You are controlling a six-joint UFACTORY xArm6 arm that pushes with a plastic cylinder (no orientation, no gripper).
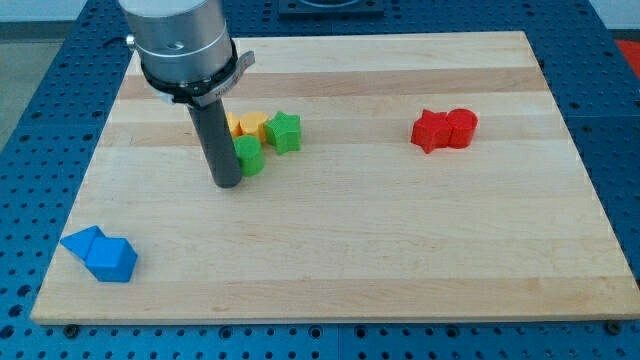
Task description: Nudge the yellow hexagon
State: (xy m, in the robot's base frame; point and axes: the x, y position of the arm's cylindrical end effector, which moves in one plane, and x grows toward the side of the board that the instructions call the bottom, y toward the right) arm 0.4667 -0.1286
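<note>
1. Yellow hexagon [252, 124] lies on the wooden bench [330, 230], upper left of centre, touching a yellow block [235, 124] and a green star [284, 132].
2. My tip [227, 184] sits just left of a green block [248, 156], below the hexagon.
3. No pincer: a bare rod.
4. Red blocks [445, 130] lie right; blue blocks [100, 254] lower left.

This looks like a robotics lab or test bench. A pale wooden board [400, 230] lies on a blue metal table [40, 150] drilled with a regular grid of mounting holes, which shows on every side of the board. Above the board's upper left part hangs a grey cylindrical robot arm [180, 40] ending in a dark rod [216, 140].
</note>
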